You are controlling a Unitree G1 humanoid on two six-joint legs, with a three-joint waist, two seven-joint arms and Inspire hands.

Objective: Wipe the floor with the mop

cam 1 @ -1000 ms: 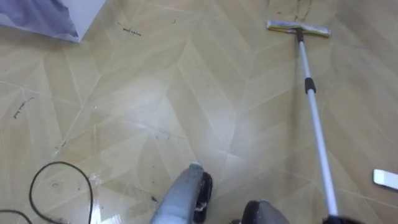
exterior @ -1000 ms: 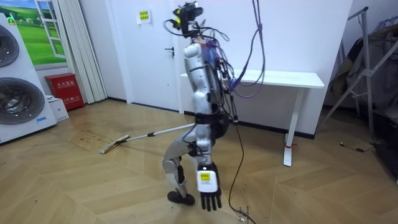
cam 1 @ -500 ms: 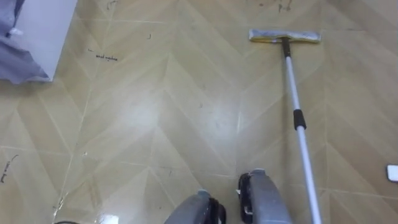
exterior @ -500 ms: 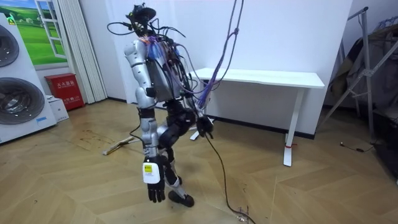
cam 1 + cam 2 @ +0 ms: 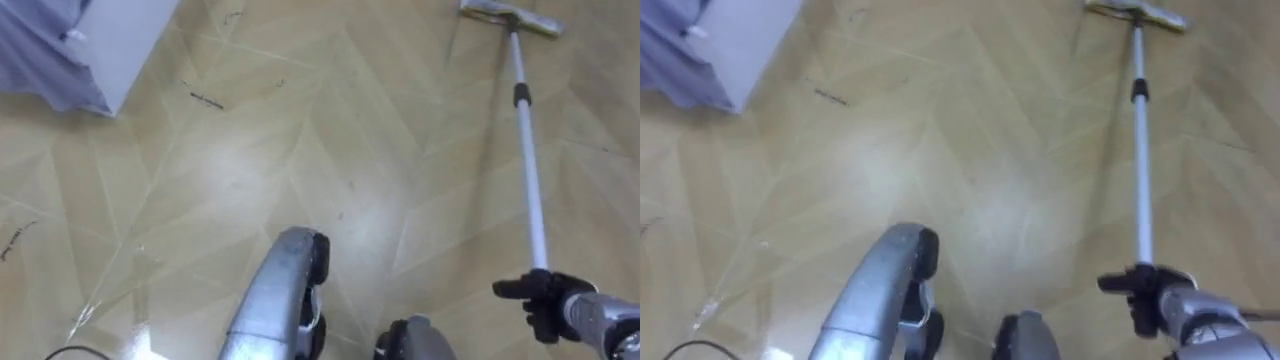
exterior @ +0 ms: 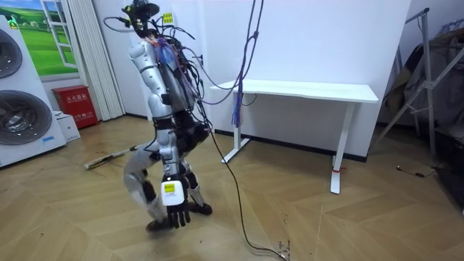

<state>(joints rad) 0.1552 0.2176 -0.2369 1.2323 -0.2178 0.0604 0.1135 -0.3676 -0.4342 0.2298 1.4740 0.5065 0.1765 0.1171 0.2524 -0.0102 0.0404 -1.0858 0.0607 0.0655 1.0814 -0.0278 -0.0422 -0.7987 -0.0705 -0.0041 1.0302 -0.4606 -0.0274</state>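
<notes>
- Left eye view: the right hand (image 5: 548, 300), at the lower right, is curled round the mop pole (image 5: 528, 180). The pole runs up to the mop head (image 5: 512, 18), which lies flat on the floor (image 5: 330, 150) at the upper right edge. A white box (image 5: 120, 40) sits at the upper left, well apart from the mop, with a dark scuff (image 5: 205, 98) to the right of it.
- Room view: within the last second the robot has walked toward the room view's left, pushing the mop head that way. The stroke is probably well under way. The washing machines (image 6: 22, 94) and a red box (image 6: 75, 105) stand ahead and bound it. The left hand (image 6: 176, 210) hangs low by the legs, fingers loosely straight, holding nothing. The desk (image 6: 304, 90) stands clear on the room view's right.
- Right eye view: the same grip shows at the lower right, with bare floor along the pole.
</notes>
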